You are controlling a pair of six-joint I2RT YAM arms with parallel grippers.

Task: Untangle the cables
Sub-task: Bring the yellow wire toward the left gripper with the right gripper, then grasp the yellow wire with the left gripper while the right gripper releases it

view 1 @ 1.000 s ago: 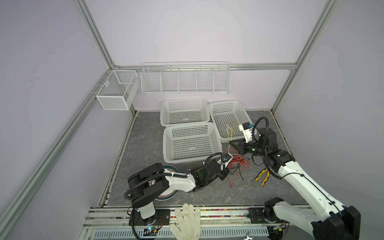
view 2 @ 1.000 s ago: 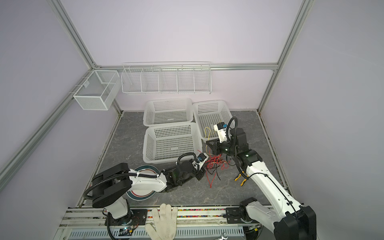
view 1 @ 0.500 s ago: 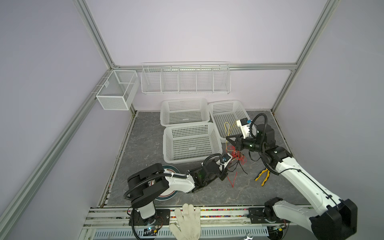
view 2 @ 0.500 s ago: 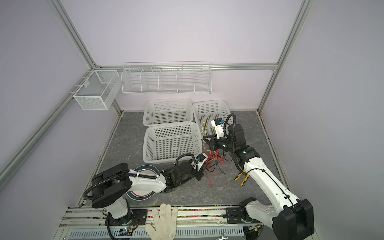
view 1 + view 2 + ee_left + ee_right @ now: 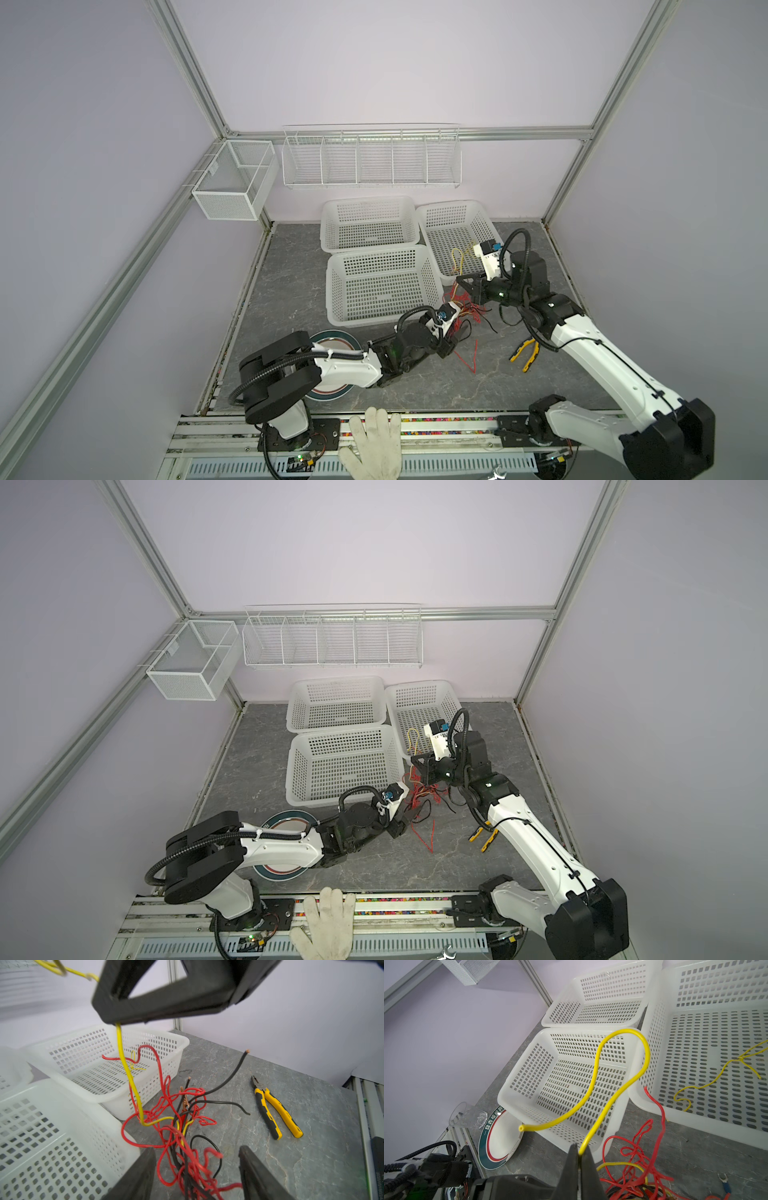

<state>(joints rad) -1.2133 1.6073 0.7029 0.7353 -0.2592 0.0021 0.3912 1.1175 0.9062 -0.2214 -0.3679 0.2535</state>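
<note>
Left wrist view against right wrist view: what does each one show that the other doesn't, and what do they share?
Only the left wrist view shows the pliers. Only the right wrist view shows the plate, the clear cup and the yellow cable's free end. Both show the right gripper shut on the yellow cable, the red cables in a tangle, and white baskets.

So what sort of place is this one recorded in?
Probably a robot test cell: aluminium frame and plain lilac walls box in a grey table, left arm and right arm are mounted at its front, with baskets and cables as props.
</note>
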